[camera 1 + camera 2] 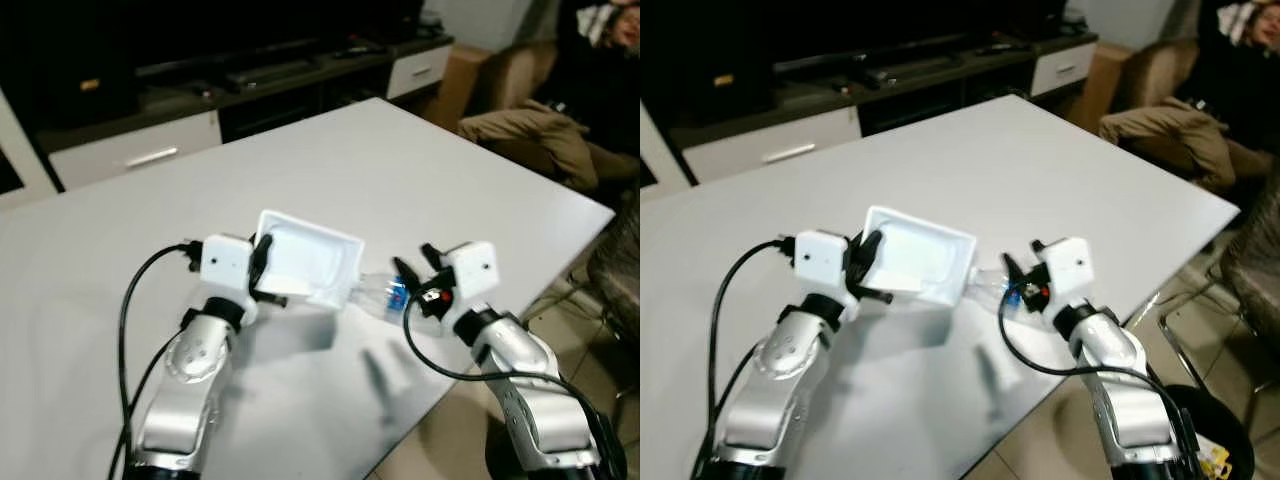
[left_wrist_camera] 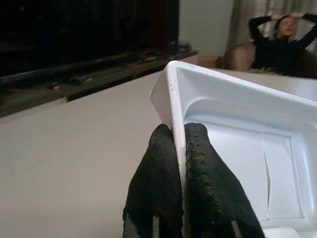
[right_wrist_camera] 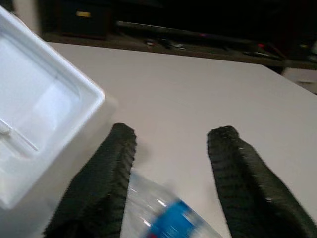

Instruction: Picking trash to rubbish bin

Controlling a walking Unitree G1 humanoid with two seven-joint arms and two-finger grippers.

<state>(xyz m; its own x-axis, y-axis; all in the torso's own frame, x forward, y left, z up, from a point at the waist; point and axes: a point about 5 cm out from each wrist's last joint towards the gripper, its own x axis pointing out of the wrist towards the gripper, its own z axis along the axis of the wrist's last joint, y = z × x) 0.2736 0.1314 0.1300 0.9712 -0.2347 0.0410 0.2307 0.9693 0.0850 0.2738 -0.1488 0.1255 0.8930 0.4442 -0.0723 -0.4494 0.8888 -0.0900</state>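
Left gripper (image 2: pixel 178 144) pinches the rim of a white foam tray (image 1: pixel 305 260); right gripper (image 3: pixel 171 148) spread wide above a clear bottle (image 3: pixel 163 213)

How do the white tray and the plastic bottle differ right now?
The white foam tray is opaque and pinched at its rim by the left pincer, tilted off the table. The plastic bottle is clear with a blue label, lying below the right pincer's open fingers, ungripped. Only the bottle sits near the table's right edge.

Place: a home living room is showing.
Signs: a low TV cabinet (image 1: pixel 150 135) is lining the wall; a person (image 1: pixel 560 110) is lounging in an armchair (image 1: pixel 500 75) beside the white bench (image 1: pixel 400 170).
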